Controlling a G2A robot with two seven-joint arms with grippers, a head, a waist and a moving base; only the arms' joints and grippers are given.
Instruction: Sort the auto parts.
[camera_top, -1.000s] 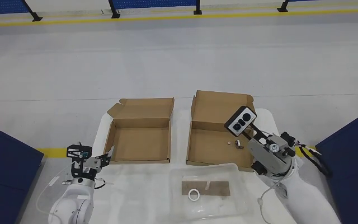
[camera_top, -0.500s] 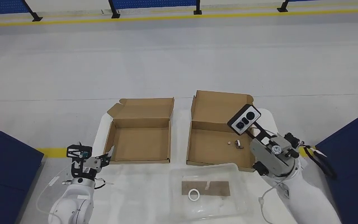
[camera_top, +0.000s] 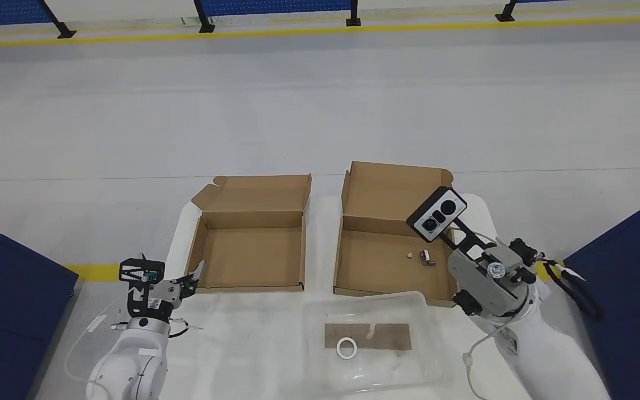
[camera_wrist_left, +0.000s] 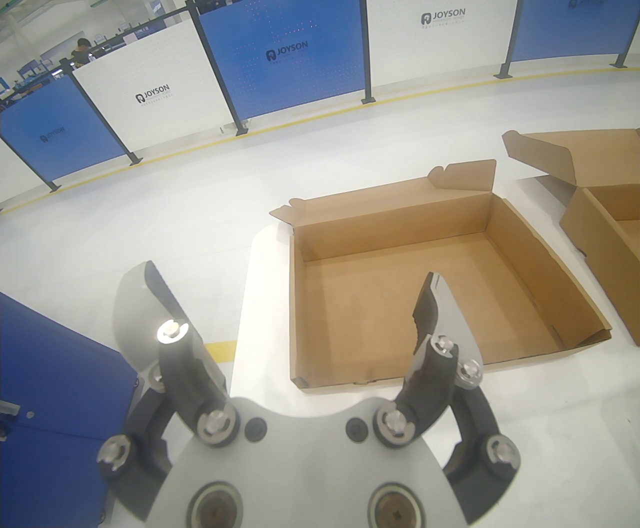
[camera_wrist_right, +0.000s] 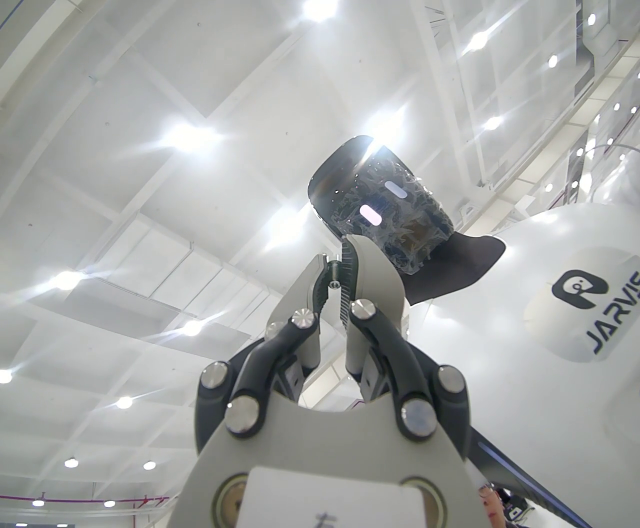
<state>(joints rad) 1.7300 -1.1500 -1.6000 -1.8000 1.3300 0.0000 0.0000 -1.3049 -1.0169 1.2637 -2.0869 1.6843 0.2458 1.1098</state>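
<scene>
My right gripper (camera_wrist_right: 336, 265) points up at the ceiling and is shut on a small threaded metal part (camera_wrist_right: 333, 276). In the top view the right arm (camera_top: 490, 280) hangs over the near right corner of the right cardboard box (camera_top: 372, 265), which holds two small parts (camera_top: 427, 257). The left cardboard box (camera_top: 250, 258) is empty. My left gripper (camera_wrist_left: 287, 285) stands open with nothing between its fingers, just off that box's near left corner (camera_top: 190, 275). A white ring (camera_top: 346, 347) lies in a clear plastic tray (camera_top: 425, 365) at the table's front.
A brown cardboard strip (camera_top: 385, 336) lies in the clear tray beside the ring. Both boxes have their lids folded back toward the far table edge. Bare white table (camera_top: 250, 330) lies between the left arm and the tray.
The right arm has shifted slightly to the right and turned a little, still holding the small part. The left arm has not moved.
</scene>
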